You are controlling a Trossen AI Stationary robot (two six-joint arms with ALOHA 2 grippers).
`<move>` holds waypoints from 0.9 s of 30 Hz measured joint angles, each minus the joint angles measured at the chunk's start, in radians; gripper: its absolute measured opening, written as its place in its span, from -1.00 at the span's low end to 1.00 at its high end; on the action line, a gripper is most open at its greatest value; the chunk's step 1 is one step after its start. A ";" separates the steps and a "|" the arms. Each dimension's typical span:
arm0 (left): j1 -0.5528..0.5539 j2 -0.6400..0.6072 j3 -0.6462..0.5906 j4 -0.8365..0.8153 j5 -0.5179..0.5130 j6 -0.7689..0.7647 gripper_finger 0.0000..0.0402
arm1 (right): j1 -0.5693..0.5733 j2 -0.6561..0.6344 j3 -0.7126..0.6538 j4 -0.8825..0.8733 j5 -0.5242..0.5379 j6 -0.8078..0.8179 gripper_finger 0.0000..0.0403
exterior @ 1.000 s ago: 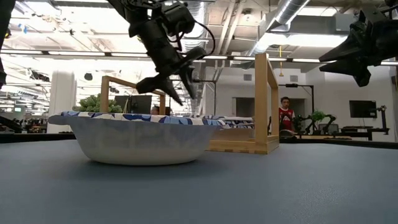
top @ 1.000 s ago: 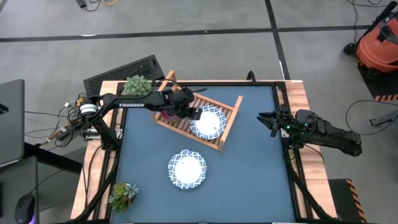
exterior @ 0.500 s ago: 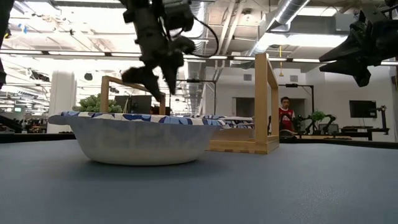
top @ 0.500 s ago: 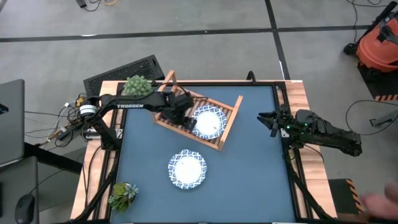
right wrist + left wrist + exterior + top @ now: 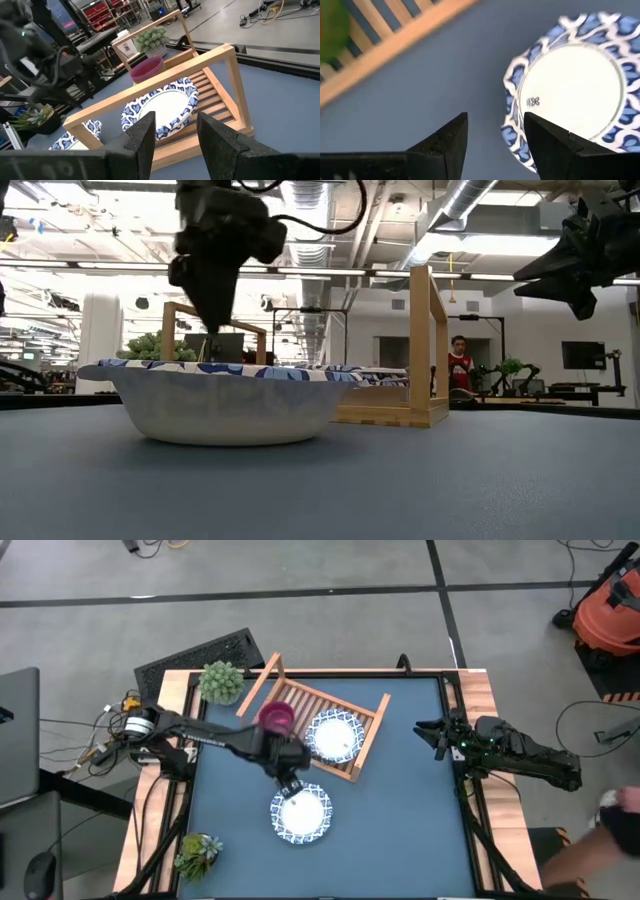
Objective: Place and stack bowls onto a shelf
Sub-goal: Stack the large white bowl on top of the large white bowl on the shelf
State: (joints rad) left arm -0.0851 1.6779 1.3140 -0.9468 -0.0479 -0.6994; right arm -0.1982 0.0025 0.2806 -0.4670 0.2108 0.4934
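Note:
A white bowl with a blue patterned rim (image 5: 300, 812) (image 5: 230, 395) (image 5: 575, 95) rests on its base on the blue table. My left gripper (image 5: 291, 785) (image 5: 213, 325) (image 5: 495, 135) hovers open just above that bowl's far-left rim, fingers pointing down, touching nothing. The wooden slatted shelf (image 5: 352, 768) (image 5: 220, 107) lies farther back, carrying a magenta bowl (image 5: 276, 717) (image 5: 147, 69) and a second white patterned bowl (image 5: 335, 735) (image 5: 162, 110). The red and teal bowls do not show. My right gripper (image 5: 437, 737) (image 5: 174, 135) waits open at the table's right edge.
One potted plant (image 5: 220, 680) stands by the shelf's far-left corner, another (image 5: 197, 852) at the table's near-left corner. A person's hand (image 5: 620, 820) shows beyond the right edge. Bare blue table surface (image 5: 400, 830) lies to the right of the near bowl.
My left gripper has left the shelf and swung toward the table's near edge, ending above the white bowl on the table, its fingers now pointing straight down. It stayed open. The magenta bowl on the shelf, partly covered by the arm before, now shows fully.

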 joint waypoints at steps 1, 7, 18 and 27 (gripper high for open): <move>-0.012 0.000 -0.017 0.012 -0.003 -0.019 -0.11 | 0.000 0.000 0.000 0.000 0.000 0.000 -0.15; -0.058 0.000 -0.124 0.115 -0.026 -0.112 -0.11 | 0.000 0.000 0.000 -0.001 0.000 0.000 -0.15; -0.081 0.001 -0.225 0.266 -0.005 -0.114 -0.11 | 0.000 0.000 0.000 -0.005 0.000 0.003 -0.15; -0.079 0.001 -0.278 0.336 0.046 -0.129 -0.22 | 0.000 0.000 0.000 -0.008 0.000 0.003 -0.15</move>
State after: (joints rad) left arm -0.1645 1.6791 1.0359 -0.6106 -0.0020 -0.8282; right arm -0.1982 0.0029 0.2806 -0.4747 0.2104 0.4965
